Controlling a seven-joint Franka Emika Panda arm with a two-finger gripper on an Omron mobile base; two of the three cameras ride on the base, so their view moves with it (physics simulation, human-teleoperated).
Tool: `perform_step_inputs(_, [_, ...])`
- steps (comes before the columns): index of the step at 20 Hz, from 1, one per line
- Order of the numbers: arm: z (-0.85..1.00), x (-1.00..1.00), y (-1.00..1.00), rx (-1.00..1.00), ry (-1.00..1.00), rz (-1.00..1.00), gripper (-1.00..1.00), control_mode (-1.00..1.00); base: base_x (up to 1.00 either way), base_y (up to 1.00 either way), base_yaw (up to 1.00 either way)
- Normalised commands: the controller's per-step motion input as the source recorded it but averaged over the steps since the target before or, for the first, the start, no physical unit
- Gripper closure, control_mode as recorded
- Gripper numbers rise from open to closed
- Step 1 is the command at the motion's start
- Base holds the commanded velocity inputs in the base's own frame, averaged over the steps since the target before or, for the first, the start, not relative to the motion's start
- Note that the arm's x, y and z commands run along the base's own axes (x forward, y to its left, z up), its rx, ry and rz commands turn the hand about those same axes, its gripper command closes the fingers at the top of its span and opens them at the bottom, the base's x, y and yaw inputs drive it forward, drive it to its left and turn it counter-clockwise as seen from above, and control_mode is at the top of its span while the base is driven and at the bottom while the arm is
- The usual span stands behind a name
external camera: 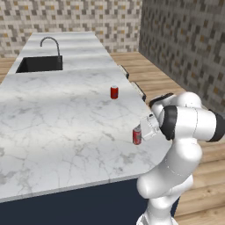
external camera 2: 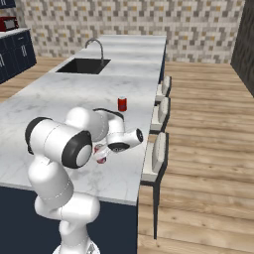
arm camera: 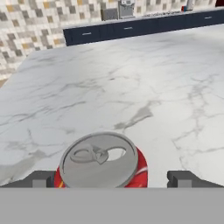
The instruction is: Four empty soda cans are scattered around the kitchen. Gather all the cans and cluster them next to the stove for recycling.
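White marble bench (external camera: 57, 118) on navy cabinets, mosaic tile walls, wood plank floor. Landmark: sink (external camera: 40, 64), set in the bench's far end, with a curved faucet (external camera: 51, 43) behind it.

Near red can (external camera: 137, 135) stands upright at the bench's arm-side edge, well away from the sink. Hand view: tool (arm camera: 111, 177) wide open, the can's silver top between the fingers (arm camera: 41, 178), one tip on each side. The right tip is clear of the can; can't tell whether the left one touches it. Nothing gripped.

Second red can (external camera: 114, 92) stands upright mid-bench, between the near can and the sink, well apart from both.

Stools (external camera 2: 158, 149) line the bench edge on the side opposite the sink. Dark cabinet run (arm camera: 144, 26) sits beyond the bench in hand view.
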Motion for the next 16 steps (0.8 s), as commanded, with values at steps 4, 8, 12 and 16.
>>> perform_step_inputs(4, [-0.01,0.0,0.08,0.0,0.01,0.0,1.0,-1.0,0.0,0.0,0.0])
perform_step_inputs(8, [0.0,0.0,0.02,0.0,0.0,0.0,1.0,-1.0,0.0,0.0,0.0])
perform_step_inputs(12, [0.0,0.0,0.01,0.0,0.0,0.0,1.0,-1.0,0.0,0.0,0.0])
perform_step_inputs(16, [0.39,-0.13,-0.07,0.03,-0.04,0.0,1.0,-1.0,0.0,0.0,0.0])
